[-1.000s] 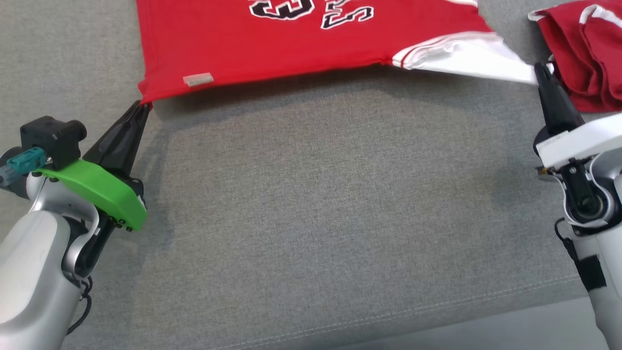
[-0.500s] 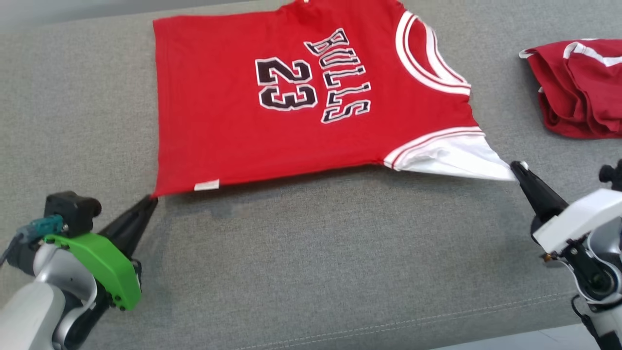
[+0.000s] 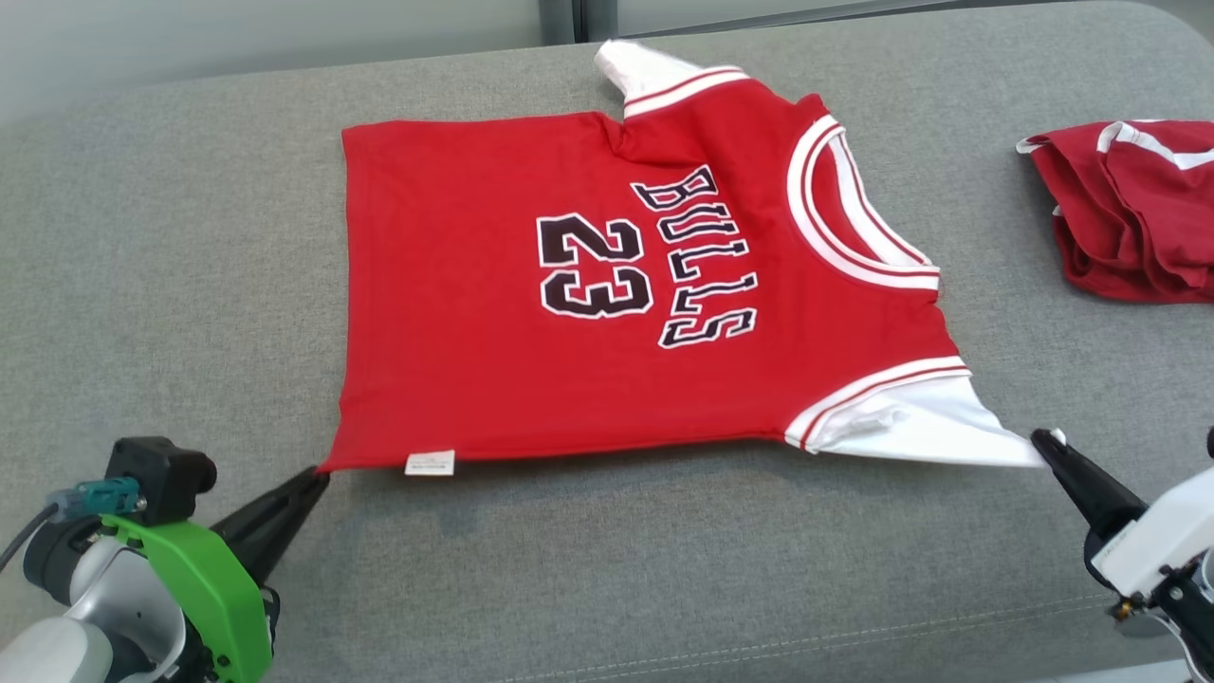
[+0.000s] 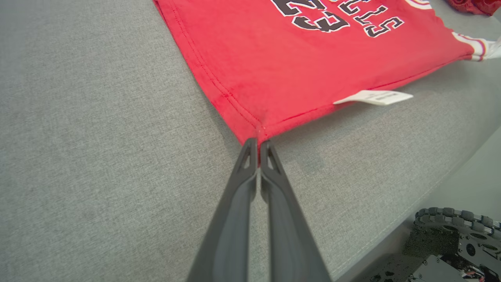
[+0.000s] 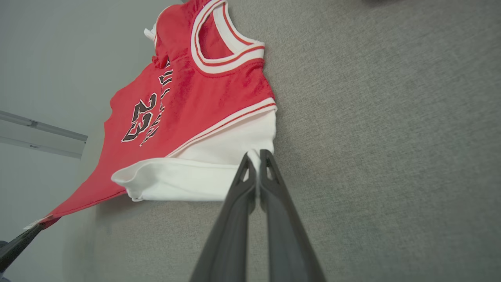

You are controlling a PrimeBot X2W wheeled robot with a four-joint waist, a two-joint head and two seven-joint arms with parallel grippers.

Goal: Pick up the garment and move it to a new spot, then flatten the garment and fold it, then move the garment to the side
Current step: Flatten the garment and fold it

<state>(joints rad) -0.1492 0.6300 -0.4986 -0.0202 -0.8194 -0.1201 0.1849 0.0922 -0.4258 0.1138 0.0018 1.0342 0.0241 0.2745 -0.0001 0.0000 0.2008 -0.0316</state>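
Left arm: I see it low at the near left of the head view, with its green wrist bracket turned toward me and its long dark fingers angled up and to the right. The left gripper is closed on the near hem corner of the red short-sleeved jersey with white sleeves and black "BULLS 23" print. In the left wrist view the two fingers meet on that corner's seam.

Right arm: it enters at the near right, white wrist housing low and fingers pointing up and to the left. The right gripper is pinched on the tip of the near white sleeve.

The jersey lies print-up, spread across the middle of the grey woven upholstered surface. Its collar is toward my right and its near edge is drawn taut between the two grippers.

A white hem label sits just beside the left fingertips. A crumpled darker red garment lies well apart at the far right.
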